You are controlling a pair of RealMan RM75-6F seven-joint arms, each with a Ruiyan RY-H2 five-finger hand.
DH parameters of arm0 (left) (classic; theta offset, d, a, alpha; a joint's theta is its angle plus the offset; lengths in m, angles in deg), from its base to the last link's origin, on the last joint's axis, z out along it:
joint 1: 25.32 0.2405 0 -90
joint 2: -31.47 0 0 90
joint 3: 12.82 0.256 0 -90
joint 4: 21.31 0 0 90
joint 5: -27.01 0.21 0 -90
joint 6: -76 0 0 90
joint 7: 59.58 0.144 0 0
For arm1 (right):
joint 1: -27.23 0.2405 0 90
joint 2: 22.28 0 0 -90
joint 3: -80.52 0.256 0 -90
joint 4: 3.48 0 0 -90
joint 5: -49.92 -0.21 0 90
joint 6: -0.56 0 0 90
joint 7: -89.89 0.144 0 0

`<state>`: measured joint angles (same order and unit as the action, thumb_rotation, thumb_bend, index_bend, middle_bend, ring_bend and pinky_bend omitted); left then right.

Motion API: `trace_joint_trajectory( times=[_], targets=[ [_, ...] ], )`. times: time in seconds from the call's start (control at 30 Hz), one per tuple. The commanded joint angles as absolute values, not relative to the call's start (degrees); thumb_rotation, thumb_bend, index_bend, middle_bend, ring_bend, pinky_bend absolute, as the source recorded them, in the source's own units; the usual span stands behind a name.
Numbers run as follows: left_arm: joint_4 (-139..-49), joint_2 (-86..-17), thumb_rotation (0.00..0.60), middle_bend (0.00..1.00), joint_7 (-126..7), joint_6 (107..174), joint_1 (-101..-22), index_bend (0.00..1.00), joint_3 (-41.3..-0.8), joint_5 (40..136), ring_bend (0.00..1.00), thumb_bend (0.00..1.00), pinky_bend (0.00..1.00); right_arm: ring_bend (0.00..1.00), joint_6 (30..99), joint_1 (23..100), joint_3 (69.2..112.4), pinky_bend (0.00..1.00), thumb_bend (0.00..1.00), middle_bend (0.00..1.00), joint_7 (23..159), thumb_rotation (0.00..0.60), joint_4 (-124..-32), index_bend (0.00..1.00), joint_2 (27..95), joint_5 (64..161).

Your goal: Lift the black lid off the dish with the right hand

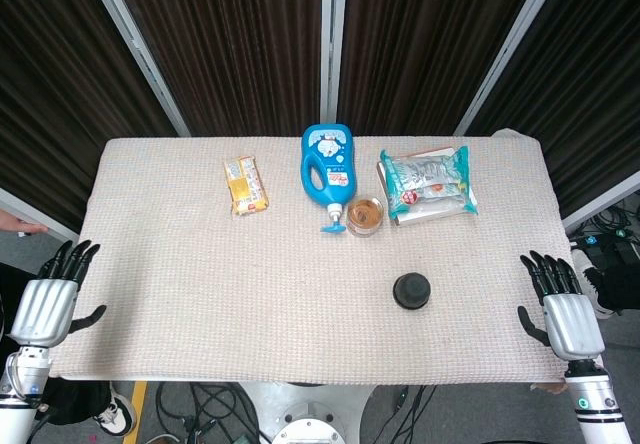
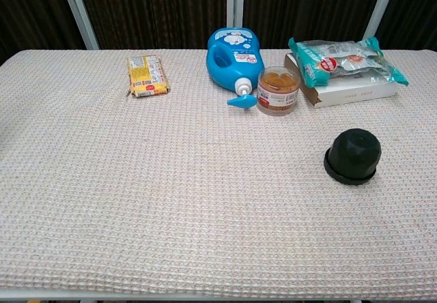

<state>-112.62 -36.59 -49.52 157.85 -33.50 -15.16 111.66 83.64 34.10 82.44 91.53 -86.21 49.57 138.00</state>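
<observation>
Nearest to us, our left robot hand hangs just off the near left corner of the surface, fingers spread and holding nothing; our right robot hand sits at the near right edge, likewise spread and empty. Only the head view shows them. Further in, right of centre, the black lid sits domed over its dish, well apart from both hands; we cannot make out the dish beneath it. Beyond it stands a small clear jar with brown contents, touching the spout of a blue bottle lying flat. A snack bag rests on a white box to the right, and a yellow packet lies far left.
</observation>
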Motion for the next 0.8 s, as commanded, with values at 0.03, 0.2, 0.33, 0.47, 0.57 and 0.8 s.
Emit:
trace_joint_trajectory(
  times=[0.03, 0.2, 0.33, 0.47, 0.57, 0.8],
  targets=[
    [-112.2, -36.9, 0.6, 0.07, -49.6, 157.8, -33.6, 0.09, -15.0, 111.9, 0.0, 0.17, 0.21, 0.0, 83.2, 34.3, 82.5, 0.0, 0.31, 0.04, 91.8, 0.6, -85.8, 0.0, 49.9, 137.9],
    [-112.6, -37.1, 0.6, 0.07, -48.8, 157.7, -33.5, 0.09, -14.8, 111.8, 0.0, 0.17, 0.21, 0.0, 81.9, 34.9, 82.2, 0.0, 0.31, 0.04, 92.8, 0.6, -84.6, 0.0, 50.8, 137.9],
    [-112.8, -36.9, 0.6, 0.07, -48.9, 158.0, -33.4, 0.09, -14.8, 111.8, 0.0, 0.17, 0.21, 0.0, 81.0, 35.1, 81.9, 0.0, 0.31, 0.04, 93.2, 0.6, -84.1, 0.0, 51.6, 138.0],
    [-113.0, -36.6, 0.6, 0.07, -49.1, 158.0, -33.4, 0.09, -14.7, 111.9, 0.0, 0.17, 0.21, 0.0, 78.2, 36.0, 81.1, 0.0, 0.29, 0.05, 94.6, 0.6, -84.7, 0.0, 52.1, 137.8],
    [-113.3, -36.3, 0.6, 0.07, -49.3, 158.0, -33.5, 0.09, -14.9, 111.9, 0.0, 0.17, 0.21, 0.0, 76.3, 36.9, 80.6, 0.0, 0.22, 0.05, 95.8, 0.6, -84.6, 0.0, 53.3, 138.2],
    [-113.2, -36.6, 0.6, 0.07, -49.6, 158.5, -33.1, 0.09, -14.7, 112.1, 0.0, 0.17, 0.21, 0.0, 73.6, 39.2, 80.2, 0.0, 0.02, 0.07, 97.6, 0.6, -81.4, 0.0, 57.7, 139.6]
  ],
)
